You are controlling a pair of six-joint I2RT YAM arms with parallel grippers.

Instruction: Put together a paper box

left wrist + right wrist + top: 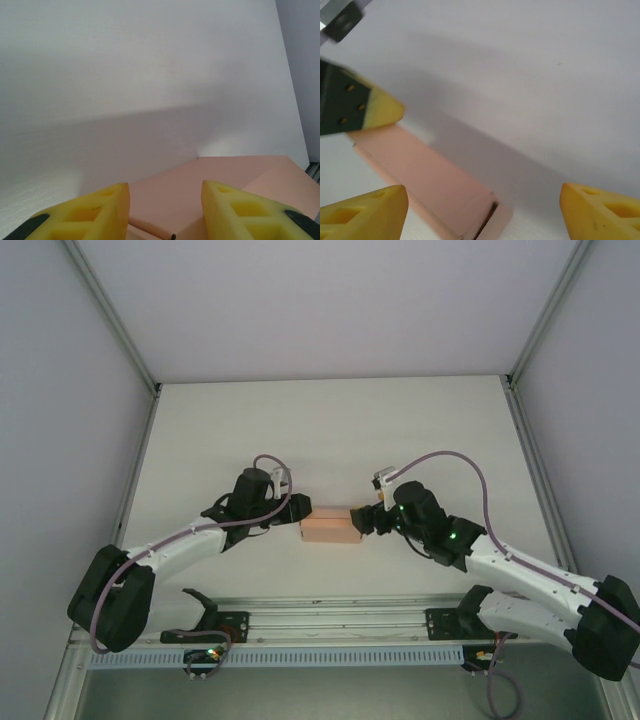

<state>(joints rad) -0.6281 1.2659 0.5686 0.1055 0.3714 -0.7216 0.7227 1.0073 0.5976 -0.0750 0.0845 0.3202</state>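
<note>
Salmon-pink paper box (330, 528), closed and shallow, lying just below the centre of the white counter (330, 430) in the top view. The left gripper (298, 510) meets its left end, jaws parted astride a corner; whether it grips cannot be told. The right gripper (482, 200) at its right end is spread wide, released.

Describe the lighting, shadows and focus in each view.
Top external view: even, soft light, sharp; the paper box casts little shadow. Left wrist view: broad shadow across the table. Right wrist view: diagonal shadow beside the box, end effector fingers soft-edged.
</note>
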